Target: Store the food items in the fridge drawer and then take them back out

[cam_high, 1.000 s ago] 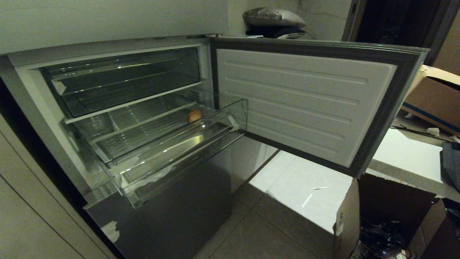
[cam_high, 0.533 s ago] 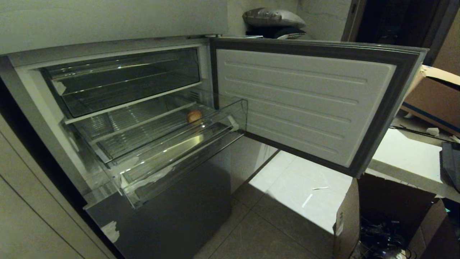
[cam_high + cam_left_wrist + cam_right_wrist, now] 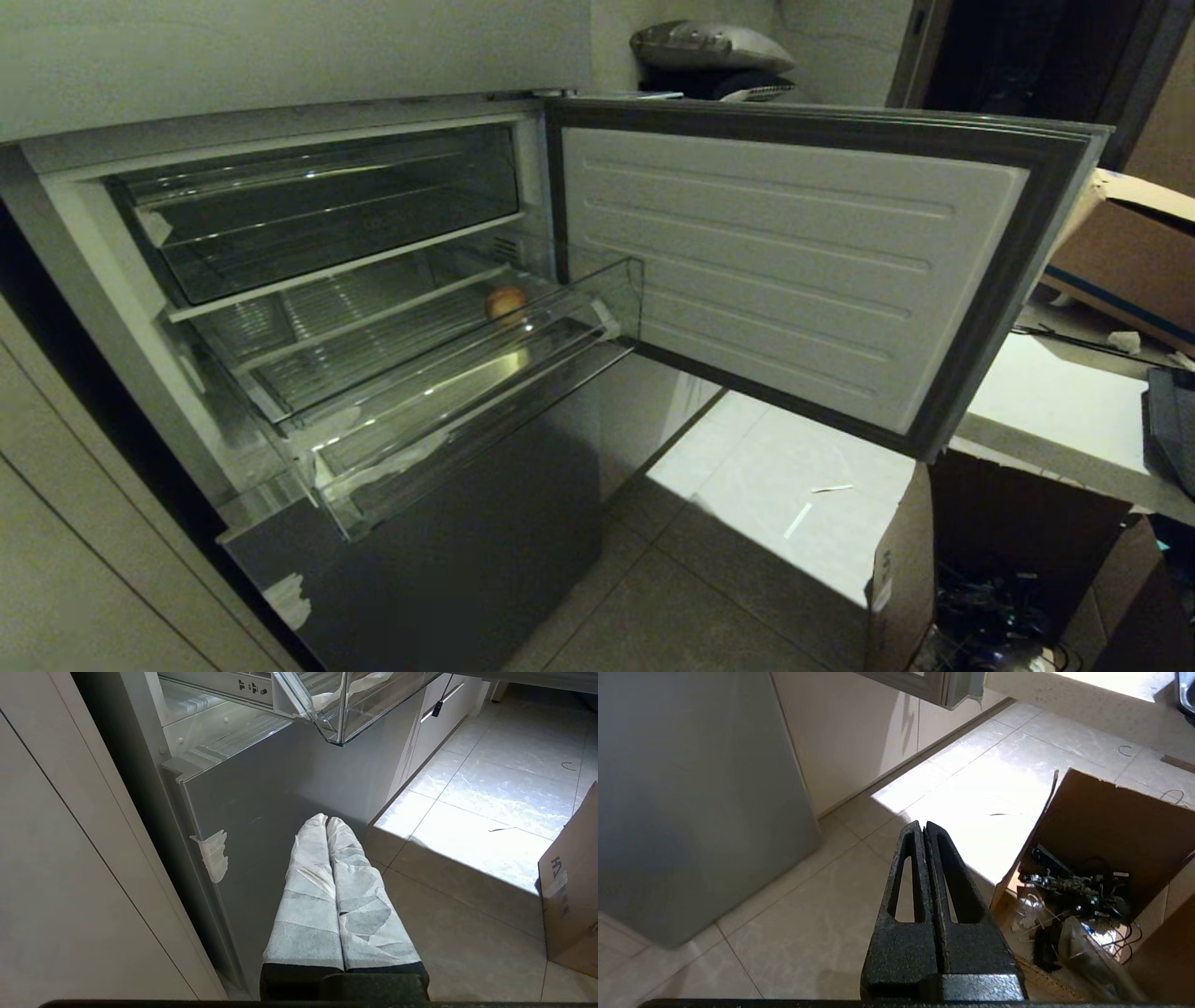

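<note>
1. The fridge (image 3: 121, 233) fills the left half of the head view; its open door (image 3: 794, 271) swings out toward 3 o'clock, white inner liner showing.
2. The grey lower door panel (image 3: 448, 569) sits below the open compartment, at 7 o'clock in the head view.
3. The fridge drawer (image 3: 448, 392), clear with a ribbed floor, is pulled out and juts toward 5 o'clock from the fridge opening.
4. A cardboard box (image 3: 1101, 830) stands open on the tiled floor, tangled cables inside.
5. The left gripper (image 3: 327, 820), fingers wrapped in white, is pressed fully together and grips nothing, low before the grey panel.
6. The right gripper (image 3: 923, 823), bare black, is likewise fully closed and empty, above the floor tiles beside the box.
7. The potato-like food item (image 3: 505, 301) lies in the drawer at its right end, toward 2 o'clock of the drawer floor.
</note>
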Robot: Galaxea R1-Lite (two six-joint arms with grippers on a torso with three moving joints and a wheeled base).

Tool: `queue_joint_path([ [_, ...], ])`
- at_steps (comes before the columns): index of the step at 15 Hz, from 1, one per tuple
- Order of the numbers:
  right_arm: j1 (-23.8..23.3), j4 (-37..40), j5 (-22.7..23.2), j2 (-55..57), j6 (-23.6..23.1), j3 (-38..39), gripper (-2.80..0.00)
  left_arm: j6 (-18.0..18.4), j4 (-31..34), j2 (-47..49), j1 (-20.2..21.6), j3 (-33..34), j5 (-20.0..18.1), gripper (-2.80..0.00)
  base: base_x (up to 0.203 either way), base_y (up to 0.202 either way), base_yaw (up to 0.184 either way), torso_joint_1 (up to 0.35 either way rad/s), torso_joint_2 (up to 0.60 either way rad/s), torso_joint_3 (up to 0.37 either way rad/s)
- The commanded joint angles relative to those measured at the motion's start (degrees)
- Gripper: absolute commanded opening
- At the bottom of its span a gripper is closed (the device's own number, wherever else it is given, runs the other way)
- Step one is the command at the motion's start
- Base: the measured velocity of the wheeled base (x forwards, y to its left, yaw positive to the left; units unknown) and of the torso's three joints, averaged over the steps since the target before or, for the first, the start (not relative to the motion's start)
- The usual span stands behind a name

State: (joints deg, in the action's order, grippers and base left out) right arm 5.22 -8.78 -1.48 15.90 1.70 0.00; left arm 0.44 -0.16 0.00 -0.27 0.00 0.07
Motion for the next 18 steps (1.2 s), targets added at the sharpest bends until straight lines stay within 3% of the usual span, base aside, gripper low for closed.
queue_joint_path([
  [1,0.1,0.5,0.1,0.1,-0.3,1.8,-2.80,0.0,0.0,0.1,0.0,0.0,0.0,-2.80,0.000,0.000,0.000,0.000,0.00,0.000],
  [4,-4.1,1.2,2.0,-5.1,-1.2,1.8,-2.80,-0.1,0.0,0.1,0.0,0.0,0.0,-2.80,0.000,0.000,0.000,0.000,0.00,0.000],
  [8,-5.4,2.9,1.8,-16.3,-2.9,1.8,-2.80,-0.3,-0.1,0.1,0.0,0.0,0.0,-2.80,0.000,0.000,0.000,0.000,0.00,0.000],
  [10,-5.5,4.3,0.5,-15.9,-0.8,1.8,-2.80,-0.3,-0.1,0.1,0.0,0.0,0.0,-2.80,0.000,0.000,0.000,0.000,0.00,0.000],
  [18,-5.5,4.3,0.6,-15.9,-0.7,1.8,-2.80,-0.3,-0.1,0.1,0.0,0.0,0.0,-2.80,0.001,0.001,0.007,0.001,0.00,0.000],
])
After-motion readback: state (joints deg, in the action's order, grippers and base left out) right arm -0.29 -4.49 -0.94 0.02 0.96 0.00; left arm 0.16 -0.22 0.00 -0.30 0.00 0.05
